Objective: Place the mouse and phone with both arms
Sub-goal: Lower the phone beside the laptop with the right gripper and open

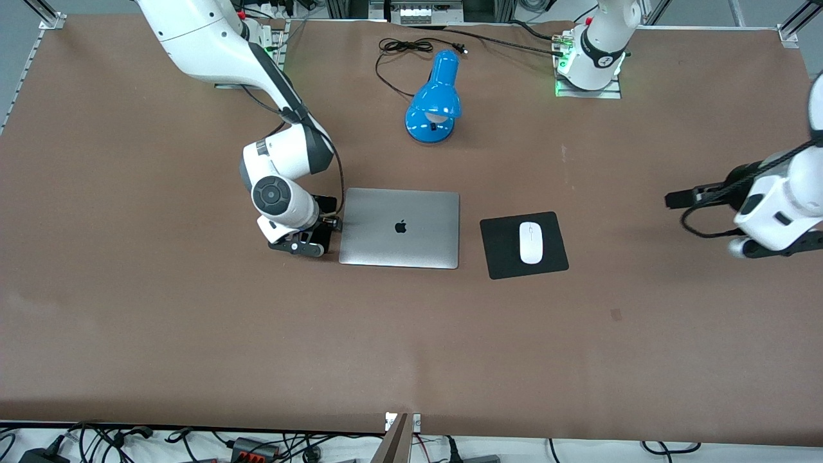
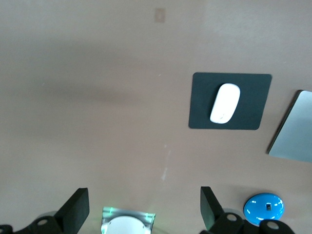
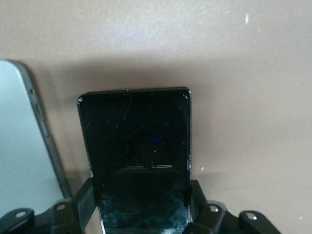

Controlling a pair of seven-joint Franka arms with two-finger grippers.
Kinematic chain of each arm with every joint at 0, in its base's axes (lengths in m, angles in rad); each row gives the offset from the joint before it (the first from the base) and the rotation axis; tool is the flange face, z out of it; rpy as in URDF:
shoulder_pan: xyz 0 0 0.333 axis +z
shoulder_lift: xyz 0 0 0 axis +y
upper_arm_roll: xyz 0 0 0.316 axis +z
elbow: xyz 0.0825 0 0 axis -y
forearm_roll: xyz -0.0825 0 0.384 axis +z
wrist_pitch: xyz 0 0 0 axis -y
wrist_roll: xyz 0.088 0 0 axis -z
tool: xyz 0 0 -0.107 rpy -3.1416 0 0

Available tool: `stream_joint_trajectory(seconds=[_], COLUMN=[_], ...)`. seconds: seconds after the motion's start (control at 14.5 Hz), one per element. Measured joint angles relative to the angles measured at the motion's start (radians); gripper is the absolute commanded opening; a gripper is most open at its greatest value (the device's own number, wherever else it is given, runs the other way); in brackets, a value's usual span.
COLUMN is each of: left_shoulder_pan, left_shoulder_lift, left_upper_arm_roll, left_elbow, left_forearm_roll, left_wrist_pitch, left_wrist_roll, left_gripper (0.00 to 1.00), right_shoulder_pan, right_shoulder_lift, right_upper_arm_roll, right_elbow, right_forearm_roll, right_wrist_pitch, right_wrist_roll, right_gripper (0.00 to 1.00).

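While the right gripper's fingers (image 3: 83, 197) grip the phone (image 3: 139, 156) beside the Apple-logo laptop (image 1: 400, 227), left gripper (image 2: 144, 207) spread wide above the table (image 1: 193, 334).

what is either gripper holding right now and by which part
The right gripper clamps the phone by its long side edges at one end. The left gripper is open, holding nothing.

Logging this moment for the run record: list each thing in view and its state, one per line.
mouse: lying on the black pad, free of both grippers.
phone: between the right gripper's fingers, beside the laptop.
laptop: lid closed, flat.
blue lamp: unlit, cord loose on the table.
right gripper: shut on the phone.
left gripper: open, holding nothing.
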Motion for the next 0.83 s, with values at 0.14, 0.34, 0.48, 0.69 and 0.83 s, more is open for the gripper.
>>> stream_joint_trajectory(seconds=[0.14, 0.34, 0.48, 0.69, 0.83], left_shoulder_pan=[0.005, 0.002, -0.002, 0.005, 0.029], left_shoulder_lift=[0.0, -0.009, -0.053, -0.186, -0.233], left_upper_arm_roll=[-0.002, -0.037, -0.073, -0.086, -0.081], left_elbow=[-0.007, -0.014, -0.076, -0.29, -0.34], left_forearm_roll=[0.0, 0.0, 0.0, 0.007, 0.03], left_wrist_pitch=[-0.022, -0.015, 0.038, 0.188, 0.215], left_wrist_roll=[0.0, -0.001, -0.004, -0.007, 0.01], left_gripper=[1.0, 1.0, 1.0, 1.0, 1.0], right_shoulder_pan=[0.005, 0.005, 0.005, 0.005, 0.005], right_shoulder_lift=[0.0, 0.0, -0.001, -0.001, -0.003], right_upper_arm_roll=[0.0, -0.002, -0.002, -0.004, -0.006], right_elbow=[-0.004, -0.009, -0.01, -0.01, -0.01], right_forearm_roll=[0.0, 0.0, 0.0, 0.0, 0.0], right_wrist_pitch=[0.0, 0.0, 0.0, 0.0, -0.001], right_wrist_roll=[0.004, 0.004, -0.006, -0.036, -0.047], right_gripper=[0.19, 0.19, 0.19, 0.2, 0.2])
